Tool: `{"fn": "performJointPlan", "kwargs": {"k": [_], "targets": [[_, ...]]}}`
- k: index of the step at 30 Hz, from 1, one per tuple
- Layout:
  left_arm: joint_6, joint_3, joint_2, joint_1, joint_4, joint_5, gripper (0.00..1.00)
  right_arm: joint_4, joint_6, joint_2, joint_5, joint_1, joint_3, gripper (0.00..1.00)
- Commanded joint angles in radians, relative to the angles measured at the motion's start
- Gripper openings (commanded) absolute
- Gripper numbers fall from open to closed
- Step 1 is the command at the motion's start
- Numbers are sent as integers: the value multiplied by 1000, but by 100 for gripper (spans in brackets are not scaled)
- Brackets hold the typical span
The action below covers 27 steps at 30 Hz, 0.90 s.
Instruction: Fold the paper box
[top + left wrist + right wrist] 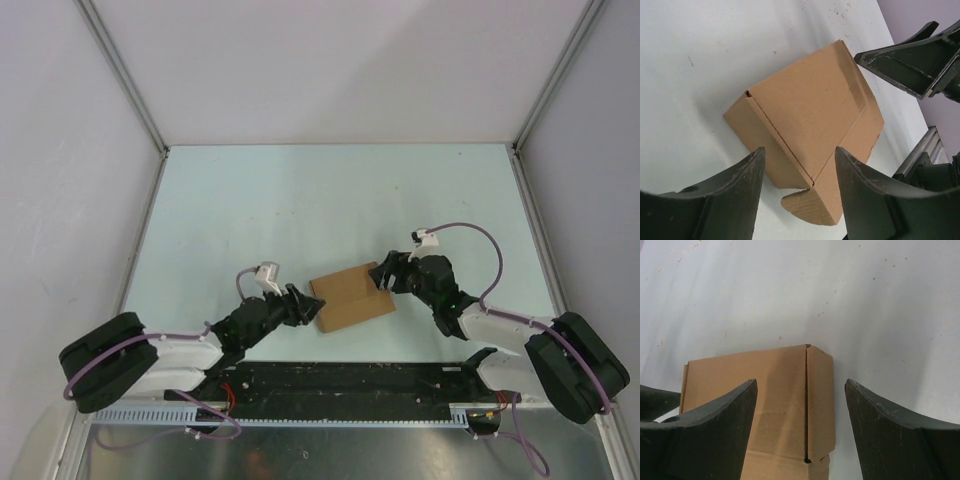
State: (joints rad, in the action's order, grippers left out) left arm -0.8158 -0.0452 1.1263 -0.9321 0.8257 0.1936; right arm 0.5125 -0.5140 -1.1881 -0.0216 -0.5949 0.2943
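Observation:
The paper box (pixel 350 296) is a tan cardboard piece, partly folded, lying flat on the pale table between the two arms. In the left wrist view the paper box (pixel 810 110) shows a folded side wall and a rounded tab at its near corner. My left gripper (pixel 298 305) is open just left of the box, its fingers (pixel 735 190) standing either side of that corner without touching it. My right gripper (pixel 385 274) is open at the box's right end, above it. In the right wrist view the paper box (pixel 775 390) lies below the right gripper (pixel 801 382), with a narrow folded flap along its right side.
A black rail (pixel 330 385) runs along the table's near edge between the arm bases. Grey walls with metal frame posts (pixel 120 70) close in the pale table (pixel 330 200) at the back and sides. The right gripper's fingers (pixel 910 62) show beyond the box in the left wrist view.

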Motion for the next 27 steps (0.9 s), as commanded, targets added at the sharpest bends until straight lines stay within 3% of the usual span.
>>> {"fn": "performJointPlan", "kwargs": {"k": [1, 9, 20, 27], "targets": [[-42, -51, 81, -4, 111, -74, 63, 41, 17, 7, 32, -19, 32, 76], [-39, -119, 254, 7, 165, -108, 64, -45, 9, 59, 23, -63, 31, 74], [35, -177, 274, 73, 170, -134, 64, -184, -38, 146, -100, -177, 28, 72], [76, -226, 285, 95, 89, -116, 65, -246, -60, 191, -220, -224, 23, 73]]}}
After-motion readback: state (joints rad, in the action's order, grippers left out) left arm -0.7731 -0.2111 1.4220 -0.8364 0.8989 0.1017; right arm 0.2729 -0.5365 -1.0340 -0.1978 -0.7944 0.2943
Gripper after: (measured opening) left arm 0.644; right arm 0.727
